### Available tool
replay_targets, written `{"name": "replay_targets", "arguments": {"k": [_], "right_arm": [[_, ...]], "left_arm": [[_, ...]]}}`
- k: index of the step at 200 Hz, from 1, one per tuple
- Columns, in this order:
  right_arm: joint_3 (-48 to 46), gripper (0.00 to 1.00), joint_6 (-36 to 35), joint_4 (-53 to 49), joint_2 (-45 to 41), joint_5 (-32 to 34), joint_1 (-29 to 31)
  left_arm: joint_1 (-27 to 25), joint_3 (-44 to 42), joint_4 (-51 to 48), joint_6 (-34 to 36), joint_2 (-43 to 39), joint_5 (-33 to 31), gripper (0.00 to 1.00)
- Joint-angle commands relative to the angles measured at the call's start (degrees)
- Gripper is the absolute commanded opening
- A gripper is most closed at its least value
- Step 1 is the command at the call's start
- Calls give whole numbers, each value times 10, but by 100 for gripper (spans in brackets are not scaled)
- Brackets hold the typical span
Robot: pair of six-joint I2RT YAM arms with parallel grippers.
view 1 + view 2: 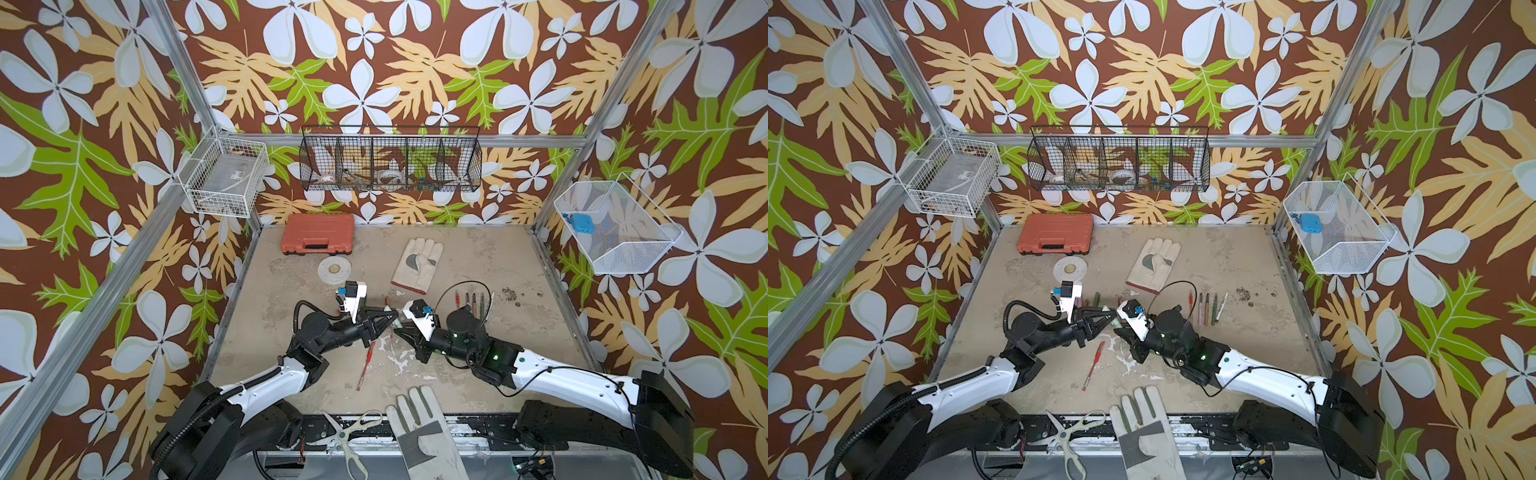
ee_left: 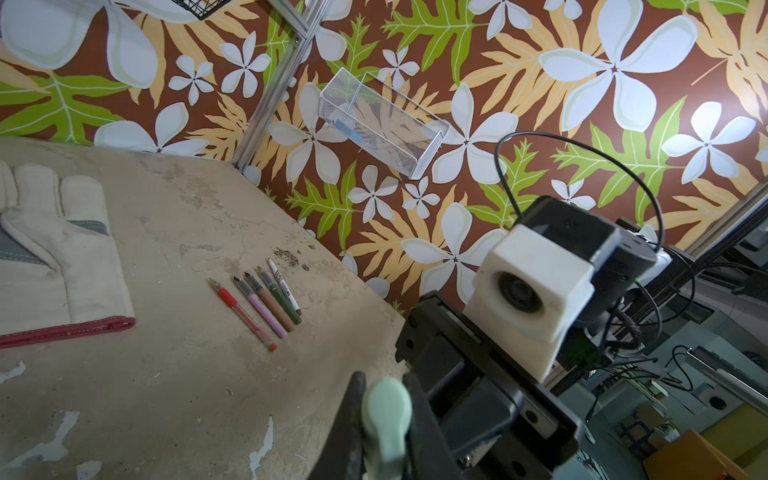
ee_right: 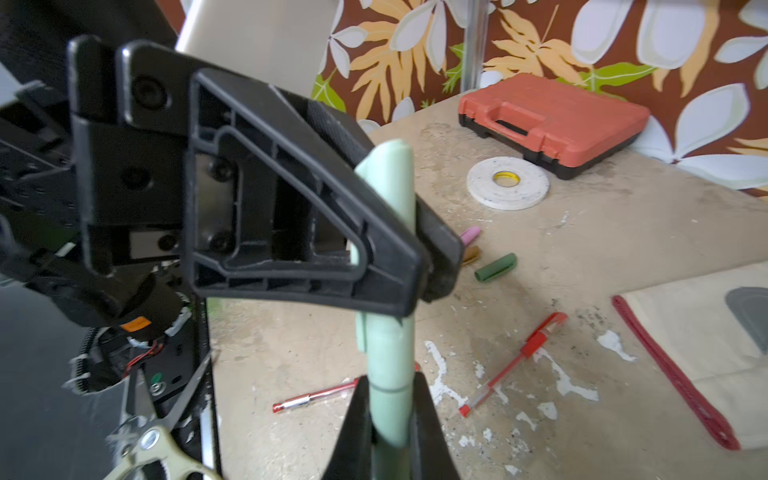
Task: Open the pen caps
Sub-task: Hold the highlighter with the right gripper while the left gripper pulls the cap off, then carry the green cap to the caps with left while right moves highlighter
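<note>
1. Scissors and a glove lie at the surface's near edge and have no part in the job.
2. Left of middle, the pink cap, gold cap and green cap lie loose.
3. Two red pens near the middle look still capped.
4. Toward the right edge, five bare-tipped pens lie in a row.
5. Above the middle, the left hand is clamped on the mint cap.
6. Meeting it tip to tip, the right hand is clamped on the mint pen; the cap seems seated.

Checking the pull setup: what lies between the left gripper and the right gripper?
The mint pen spans that stretch, clamped by the left gripper and the right gripper; the right wrist view shows it.
</note>
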Motion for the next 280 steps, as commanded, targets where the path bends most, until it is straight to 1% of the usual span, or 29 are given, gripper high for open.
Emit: {"name": "replay_targets", "arguments": {"k": [1, 8, 14, 32, 56, 61, 90, 113, 127, 133, 158, 174, 182, 210, 230, 254, 280], "right_arm": [[12, 0, -13, -25, 10, 191, 30], [15, 0, -15, -27, 15, 215, 39], [16, 0, -15, -28, 17, 222, 44], [12, 0, -14, -20, 19, 183, 44], [8, 0, -8, -9, 19, 77, 30], [8, 0, -3, -8, 19, 54, 21], [-6, 0, 33, 16, 15, -126, -48], [-7, 0, 40, 25, 26, -246, -83], [-2, 0, 43, 27, 47, -298, -96], [0, 0, 44, 26, 55, -310, -98], [3, 0, 37, 19, 60, -296, -99], [3, 0, 33, 12, 50, -286, -99], [1, 0, 33, 13, 45, -269, -99], [-6, 0, 33, 12, 24, -251, -99], [-15, 0, 28, 14, 3, -224, -99], [-30, 0, 27, 16, -24, -160, -99], [-32, 0, 30, 0, -42, -66, -99]], "left_arm": [[4, -5, -16, -8, -5, -100, 0], [5, -6, -19, -16, -7, -108, 0], [6, -5, -20, -22, -7, -115, 0], [9, -11, -8, -34, -6, -116, 0], [18, -19, 6, -36, -13, -109, 0], [21, -21, 10, -37, -15, -106, 0], [40, -36, 35, -49, -31, -91, 0], [41, -40, 28, -48, -51, -94, 0], [43, -40, 17, -44, -60, -101, 0], [43, -39, 12, -42, -63, -104, 0], [47, -37, -17, -33, -75, -123, 0], [49, -37, -37, -27, -90, -139, 0], [48, -36, -48, -23, -97, -145, 0], [48, -39, -64, -11, -117, -157, 0], [49, -40, -82, 3, -126, -174, 0], [49, -26, -140, 16, -125, -219, 0], [49, -10, -204, 16, -117, -275, 0]]}}
